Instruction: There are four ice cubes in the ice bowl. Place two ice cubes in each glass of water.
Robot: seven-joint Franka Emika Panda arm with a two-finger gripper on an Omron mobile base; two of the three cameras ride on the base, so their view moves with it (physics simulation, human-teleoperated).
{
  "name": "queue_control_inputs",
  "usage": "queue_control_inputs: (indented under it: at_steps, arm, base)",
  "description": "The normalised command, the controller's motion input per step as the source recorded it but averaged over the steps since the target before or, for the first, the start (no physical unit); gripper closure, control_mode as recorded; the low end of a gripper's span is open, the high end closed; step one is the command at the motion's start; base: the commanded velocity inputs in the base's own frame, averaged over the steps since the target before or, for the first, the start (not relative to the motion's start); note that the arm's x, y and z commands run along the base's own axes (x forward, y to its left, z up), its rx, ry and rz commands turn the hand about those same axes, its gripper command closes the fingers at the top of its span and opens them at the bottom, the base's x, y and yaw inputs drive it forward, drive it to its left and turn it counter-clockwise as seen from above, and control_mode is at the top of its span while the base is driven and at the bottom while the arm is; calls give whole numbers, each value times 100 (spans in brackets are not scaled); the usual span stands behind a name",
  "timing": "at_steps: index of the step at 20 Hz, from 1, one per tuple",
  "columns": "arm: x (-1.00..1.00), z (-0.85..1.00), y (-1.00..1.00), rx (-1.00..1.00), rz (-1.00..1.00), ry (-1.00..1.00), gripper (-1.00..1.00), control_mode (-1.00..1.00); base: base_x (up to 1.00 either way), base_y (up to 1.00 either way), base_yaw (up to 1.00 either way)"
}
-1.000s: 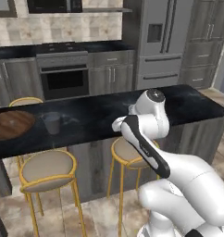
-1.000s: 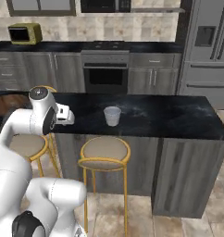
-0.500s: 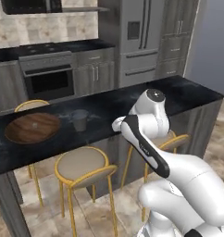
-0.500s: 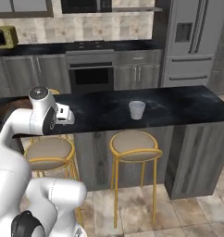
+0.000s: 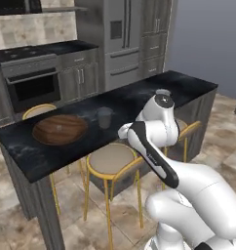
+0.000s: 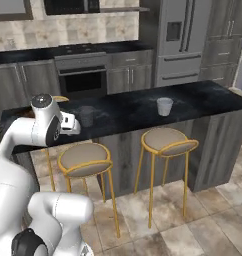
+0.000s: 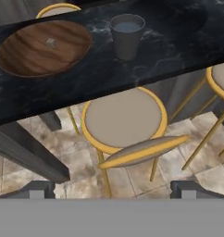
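- The pincer (image 7: 113, 189) hangs short of the surface, over a bar stool (image 7: 123, 119), its two dark fingertips (image 7: 37, 189) spread wide and nothing between them.
- That stool has a tan round seat in a yellow metal ring, with a low curved backrest on the near side; it stands on the stone-tiled floor (image 7: 63, 176), tucked against the island.
- Beyond it runs the black marbled surface (image 7: 178, 41) of the island.
- On the surface sits the ice bowl (image 7: 44, 46), wide, shallow, dark reddish wood, towards the left end (image 5: 60, 129).
- A small pale patch lies in the bowl's middle, likely the ice cubes (image 7: 50, 42); too blurred to count.
- Near the bowl, not touching it, stands a glass of water (image 7: 127, 36), upright, greyish, bluish inside (image 5: 104, 117).
- A second glass (image 6: 164, 106) stands well apart, further along the surface above another stool (image 6: 168, 140).
- Behind the island: grey cabinets, an oven (image 5: 33, 85) and a steel fridge (image 5: 121, 39).
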Motion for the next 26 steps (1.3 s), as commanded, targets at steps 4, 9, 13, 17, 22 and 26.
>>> queue_control_inputs:
  at_steps: [4,9,13,17,22,26]
  arm:
    - [0,0,0,0,0,0,-100,100]
    - [0,0,0,0,0,0,-100,100]
    - [0,0,0,0,0,0,-100,100]
    - [0,0,0,0,0,0,-100,100]
    - [34,0,40,-5,-8,1,-100,-100]
    - [62,-16,100,-12,-10,5,-100,-100]
  base:
    - [11,100,-38]
    - [69,100,-35]
    - [98,100,-27]
    - [100,100,-17]
    - [60,46,-15]
    - [0,0,0]
